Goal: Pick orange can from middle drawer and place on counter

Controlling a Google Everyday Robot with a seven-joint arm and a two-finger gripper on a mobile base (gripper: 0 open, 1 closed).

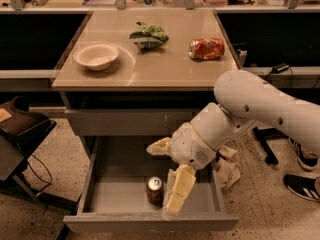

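Below the tabletop's (150, 76) near edge, the pulled-out middle drawer (115, 196) holds the orange can (154, 189), upright near its front wall. The claw (176, 194) hangs just right of it, holding nothing, fully open. Farther back, a crushed can (207, 48) lies by the right edge.

Warm light falls on a speckled floor (40, 209), a cluttered railed bench (100, 1) beyond the worktop's (165, 69) far edge and a dark chair (20, 129) off its left edge, the gripper (172, 204) hanging below its front edge.
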